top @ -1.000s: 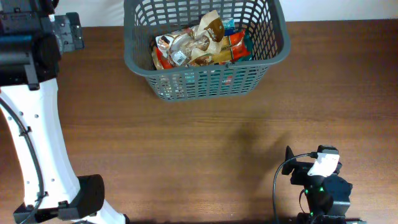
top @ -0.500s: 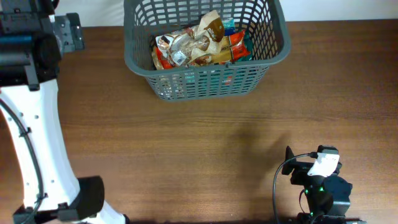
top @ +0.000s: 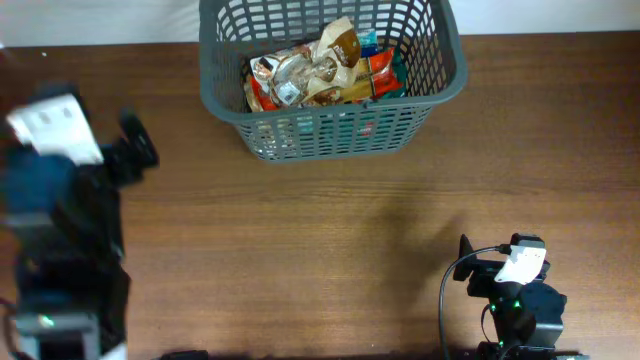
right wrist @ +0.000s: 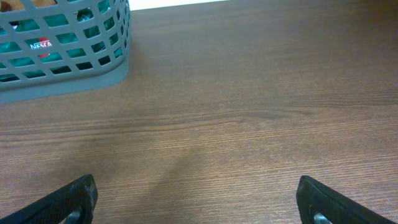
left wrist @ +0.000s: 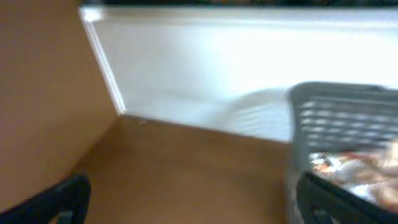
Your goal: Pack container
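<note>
The left arm [top: 65, 230] is a blur at the left edge of the overhead frame, over the brown wooden table [top: 300, 230]. In its wrist view the left gripper [left wrist: 199, 205] has its dark fingertips set wide apart in the lower corners, with nothing between them, and a white wall [left wrist: 205, 68] lies beyond.

The grey lattice basket [top: 330, 108] stands upright at upper centre of the overhead frame, on the table's far edge. It holds a heap of brown, red and teal food packets [top: 320, 70].

The right arm [top: 515, 290] sits at lower right, well apart from the basket. The right gripper [right wrist: 198, 202] is likewise spread wide over bare wood, with the basket in the upper left corner of that view.
</note>
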Controlling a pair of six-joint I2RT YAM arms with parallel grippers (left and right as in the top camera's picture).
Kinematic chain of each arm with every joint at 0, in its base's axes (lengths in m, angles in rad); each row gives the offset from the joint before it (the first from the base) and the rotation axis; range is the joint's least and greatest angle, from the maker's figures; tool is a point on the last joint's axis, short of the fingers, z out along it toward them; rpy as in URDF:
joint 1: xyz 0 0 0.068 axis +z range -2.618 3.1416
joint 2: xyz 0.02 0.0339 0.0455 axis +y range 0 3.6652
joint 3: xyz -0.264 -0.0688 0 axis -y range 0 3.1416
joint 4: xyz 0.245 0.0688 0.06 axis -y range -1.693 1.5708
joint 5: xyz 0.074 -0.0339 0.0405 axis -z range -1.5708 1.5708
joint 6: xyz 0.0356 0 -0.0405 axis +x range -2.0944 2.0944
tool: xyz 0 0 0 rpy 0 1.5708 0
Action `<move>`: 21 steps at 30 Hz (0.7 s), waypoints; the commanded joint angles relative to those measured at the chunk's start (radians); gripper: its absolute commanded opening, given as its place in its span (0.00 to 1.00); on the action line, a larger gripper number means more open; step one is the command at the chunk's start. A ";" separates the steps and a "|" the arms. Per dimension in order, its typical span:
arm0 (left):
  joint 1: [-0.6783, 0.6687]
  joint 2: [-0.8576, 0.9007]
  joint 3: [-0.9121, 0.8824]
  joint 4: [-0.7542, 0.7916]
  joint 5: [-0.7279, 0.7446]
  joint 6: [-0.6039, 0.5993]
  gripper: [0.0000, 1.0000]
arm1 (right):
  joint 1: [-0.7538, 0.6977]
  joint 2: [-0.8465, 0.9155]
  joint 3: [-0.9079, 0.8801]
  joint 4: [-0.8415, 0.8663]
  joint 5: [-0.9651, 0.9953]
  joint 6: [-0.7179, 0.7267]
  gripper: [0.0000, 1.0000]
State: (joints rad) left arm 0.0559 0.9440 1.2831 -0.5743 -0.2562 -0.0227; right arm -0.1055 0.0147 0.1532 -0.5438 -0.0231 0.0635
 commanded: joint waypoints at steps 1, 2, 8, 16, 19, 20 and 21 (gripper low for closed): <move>0.001 -0.155 -0.289 0.120 0.200 -0.019 0.99 | -0.006 -0.011 -0.007 0.003 0.009 -0.003 0.99; 0.001 -0.205 -0.358 0.140 0.212 -0.019 0.99 | -0.006 -0.011 -0.007 0.003 0.009 -0.003 0.99; 0.001 -0.520 -0.718 0.183 0.212 -0.041 0.99 | -0.006 -0.011 -0.007 0.003 0.009 -0.003 0.99; 0.001 -0.860 -1.007 0.201 0.229 -0.041 0.99 | -0.006 -0.011 -0.007 0.003 0.009 -0.003 0.99; 0.001 -0.928 -1.059 0.201 0.259 -0.041 0.99 | -0.006 -0.011 -0.007 0.003 0.009 -0.003 0.99; 0.001 -0.940 -1.073 0.201 0.258 -0.041 0.99 | -0.006 -0.011 -0.007 0.003 0.009 -0.003 0.99; 0.001 -0.939 -1.085 0.201 0.258 -0.041 0.99 | -0.006 -0.011 -0.007 0.003 0.009 -0.003 0.99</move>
State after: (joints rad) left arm 0.0555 0.0368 0.2363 -0.3775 -0.0322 -0.0505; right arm -0.1055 0.0135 0.1532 -0.5434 -0.0231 0.0631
